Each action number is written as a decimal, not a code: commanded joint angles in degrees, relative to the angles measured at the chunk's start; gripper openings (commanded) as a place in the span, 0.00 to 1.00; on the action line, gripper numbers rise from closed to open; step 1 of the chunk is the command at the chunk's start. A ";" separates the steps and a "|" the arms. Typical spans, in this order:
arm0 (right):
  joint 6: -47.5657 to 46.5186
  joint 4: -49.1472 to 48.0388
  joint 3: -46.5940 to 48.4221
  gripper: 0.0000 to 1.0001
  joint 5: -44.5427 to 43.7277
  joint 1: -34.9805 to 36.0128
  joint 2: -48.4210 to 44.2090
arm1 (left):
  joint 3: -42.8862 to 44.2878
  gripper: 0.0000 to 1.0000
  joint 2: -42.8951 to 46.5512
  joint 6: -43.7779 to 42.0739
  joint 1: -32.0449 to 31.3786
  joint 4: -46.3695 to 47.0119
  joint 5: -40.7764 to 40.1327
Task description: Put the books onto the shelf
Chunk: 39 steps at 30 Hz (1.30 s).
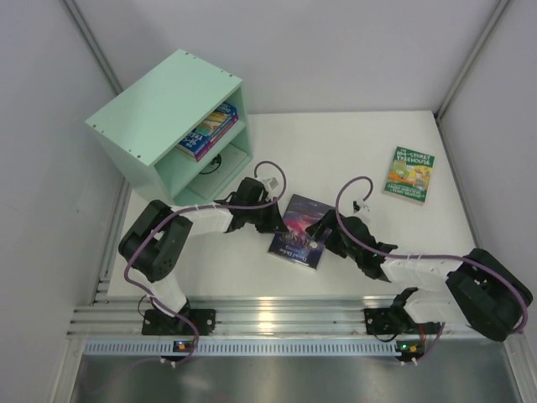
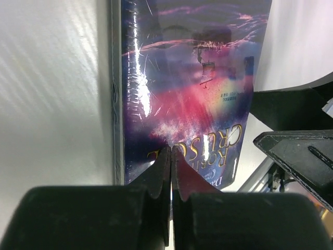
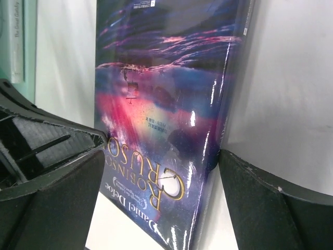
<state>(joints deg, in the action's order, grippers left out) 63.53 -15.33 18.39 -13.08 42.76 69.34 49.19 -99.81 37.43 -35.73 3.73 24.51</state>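
A dark purple-blue book (image 1: 295,225) lies on the white table between my two grippers. My left gripper (image 1: 275,220) is at its left edge, shut with nothing between the fingers, and its tips (image 2: 171,151) rest against the glossy cover (image 2: 192,94). My right gripper (image 1: 322,235) is at the book's right edge and stands wide open (image 3: 162,151), with the book (image 3: 166,104) between its fingers. One finger (image 3: 265,198) touches the spine side. A green book (image 1: 410,174) lies flat at the far right. Two books (image 1: 211,130) lie stacked in the upper compartment of the mint-green shelf (image 1: 143,117).
The shelf stands at the table's far left corner, its open front facing right and toward me. Its lower compartment (image 1: 226,161) shows a dark round hole. White walls close in the table on the left, back and right. Purple cables loop above both wrists.
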 commanded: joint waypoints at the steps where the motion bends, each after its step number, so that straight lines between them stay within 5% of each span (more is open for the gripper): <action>1: 0.81 -13.63 -1.86 0.90 7.52 0.66 3.52 | -4.10 0.00 -5.04 -1.22 1.27 -5.75 -3.33; 4: 0.29 -22.55 -2.40 0.90 10.79 -1.01 3.70 | -4.10 0.00 -5.13 -2.01 1.27 -5.66 -2.02; 6: -0.15 -12.39 1.18 0.90 9.66 -1.54 2.65 | -3.49 0.02 -4.26 -2.89 1.27 -5.75 -0.96; 8: -1.39 -7.20 1.91 0.90 7.99 -1.54 1.85 | -2.35 0.13 -2.33 -3.76 1.19 -8.03 -1.31; 11: -0.69 -4.45 0.60 0.90 6.93 -1.81 0.10 | 2.03 0.43 0.65 -5.17 1.27 -12.40 -4.19; 16: -1.91 0.65 1.91 0.90 5.44 -1.81 0.00 | 8.46 0.49 2.60 -7.98 1.27 -19.35 -9.91; 24: -2.79 3.99 3.31 0.91 1.57 -1.81 3.51 | 11.99 0.46 -1.08 -12.20 1.36 -24.65 -19.60; 31: -5.78 11.11 11.83 0.92 0.59 -1.81 11.77 | 7.51 0.16 -3.90 -10.89 1.18 -16.74 -10.81; 39: -10.09 -11.63 10.17 0.89 21.32 -2.86 4.07 | 3.90 0.03 -5.75 -8.78 1.18 -13.84 -9.40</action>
<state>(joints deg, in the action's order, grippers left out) 53.80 -12.32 28.38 -7.14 39.66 78.87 56.51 -101.78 27.75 -33.32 -11.86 13.72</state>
